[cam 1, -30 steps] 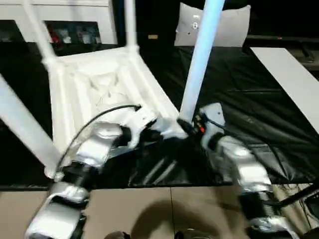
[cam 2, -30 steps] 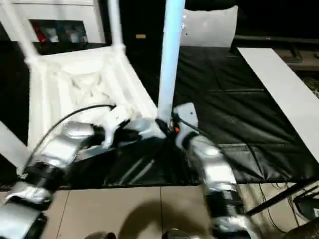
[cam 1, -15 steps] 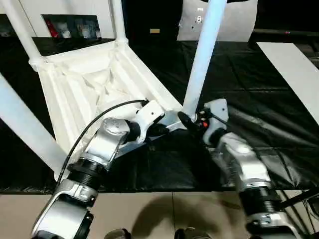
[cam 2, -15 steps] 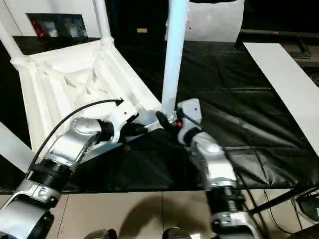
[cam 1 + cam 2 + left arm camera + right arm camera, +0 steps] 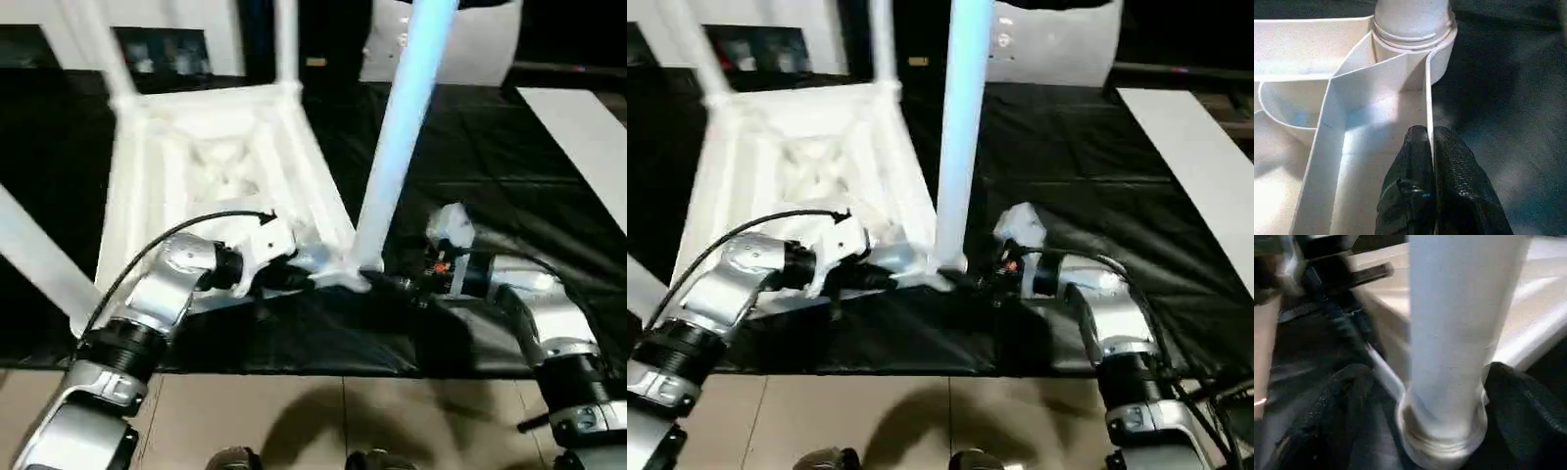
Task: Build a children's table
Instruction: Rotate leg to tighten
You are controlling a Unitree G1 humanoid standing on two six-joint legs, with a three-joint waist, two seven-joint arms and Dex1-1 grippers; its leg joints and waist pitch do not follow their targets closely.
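The white children's table (image 5: 211, 157) lies upside down on the black workbench (image 5: 490, 206), ribbed underside up. Its legs stand in the corner sockets. The nearest leg (image 5: 397, 147) rises from the front right socket (image 5: 1413, 24). My left gripper (image 5: 312, 279) is shut on the table's thin rim wall (image 5: 1427, 98) just beside that socket, one black finger (image 5: 1413, 166) on each side of the wall. My right gripper (image 5: 384, 282) reaches in from the right at the base of the same leg (image 5: 1454, 323). Its fingers (image 5: 1528, 406) sit on either side of the leg, shut on it.
Other table legs stand at the back left (image 5: 93, 44), back (image 5: 286, 39) and near left (image 5: 34, 255). A white board (image 5: 588, 137) lies on the bench at the right. A white panel (image 5: 490, 44) stands behind. The bench's front edge meets tan floor (image 5: 294, 411).
The camera has shifted. My right forearm has swung out to the right and lies lower, its gripper still at the leg's base. My left gripper stays on the rim.
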